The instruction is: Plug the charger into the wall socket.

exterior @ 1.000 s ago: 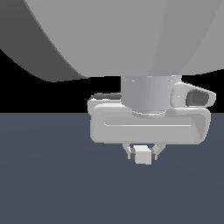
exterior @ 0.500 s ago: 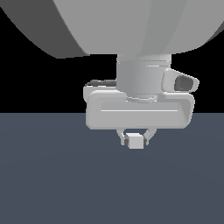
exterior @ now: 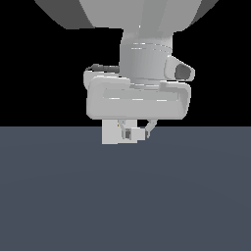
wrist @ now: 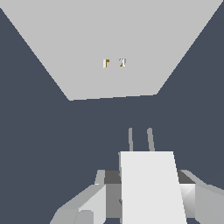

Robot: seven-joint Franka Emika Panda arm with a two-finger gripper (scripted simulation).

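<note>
My gripper (exterior: pixel 136 132) is shut on the charger (exterior: pixel 137 133), a small white block between the fingertips. In the wrist view the charger (wrist: pixel 148 183) shows two thin prongs (wrist: pixel 140 139) pointing at the wall socket (wrist: pixel 113 43), a flat white plate with two small dark-orange holes (wrist: pixel 114 63). A gap of dark floor lies between the prongs and the plate. In the exterior view the wall socket (exterior: pixel 110 133) stands just behind the gripper, towards the exterior view's left, partly hidden by the hand.
The dark grey floor (exterior: pixel 125 196) spreads below the hand. The arm's large grey links (exterior: pixel 142 14) fill the upper part of the exterior view.
The hand with the charger has moved away from the exterior camera and towards the exterior view's left. The wall socket has come into view behind it.
</note>
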